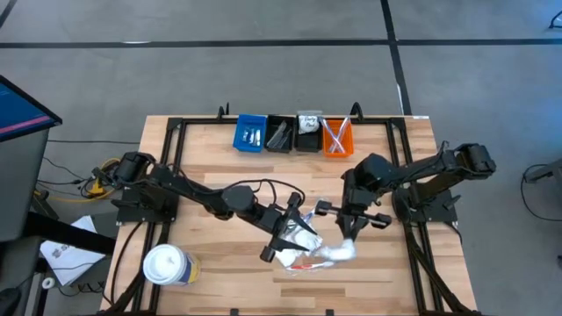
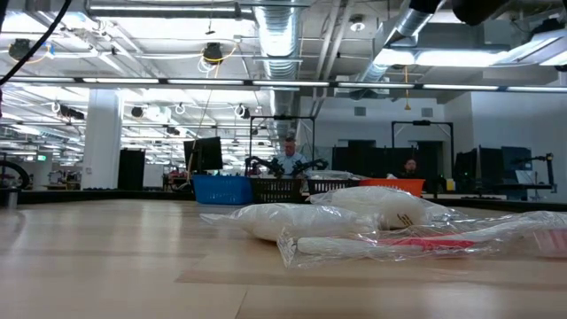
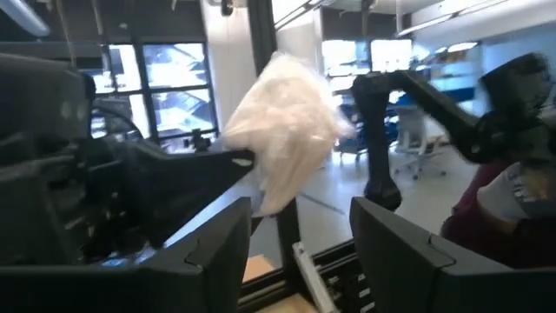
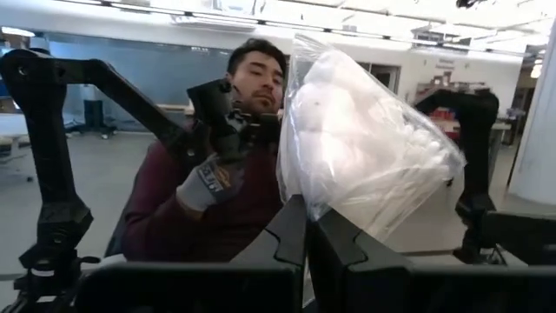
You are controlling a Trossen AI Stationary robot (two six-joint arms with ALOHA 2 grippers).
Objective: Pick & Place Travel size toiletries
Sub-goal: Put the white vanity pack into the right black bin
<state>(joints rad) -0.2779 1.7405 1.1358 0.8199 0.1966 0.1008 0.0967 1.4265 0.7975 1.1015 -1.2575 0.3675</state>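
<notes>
**Both claws high above the pile of packets**

From above, my left claw (image 1: pixel 283 235) sat over the clear packets (image 1: pixel 318 253) heaped near the front middle of the surface (image 1: pixel 211 175), and my right claw (image 1: pixel 353 230) pinched one end of a packet well above the heap. Four small bins (image 1: pixel 294 134) lined the far edge; a white tub (image 1: pixel 167 265) stood at the front left.

From surface height, the packets (image 2: pixel 354 221) lay in a loose pile, one with a red stick (image 2: pixel 425 241) inside.

Past my left wrist, my fingers (image 3: pixel 217 252) stood apart, a white pouch (image 3: pixel 287 130) beyond them; whether I held it I cannot tell.

Past my right wrist, my fingers (image 4: pixel 295 230) were closed on a clear bag (image 4: pixel 365 139); a person's gloved hand (image 4: pixel 208 183) showed behind.
</notes>
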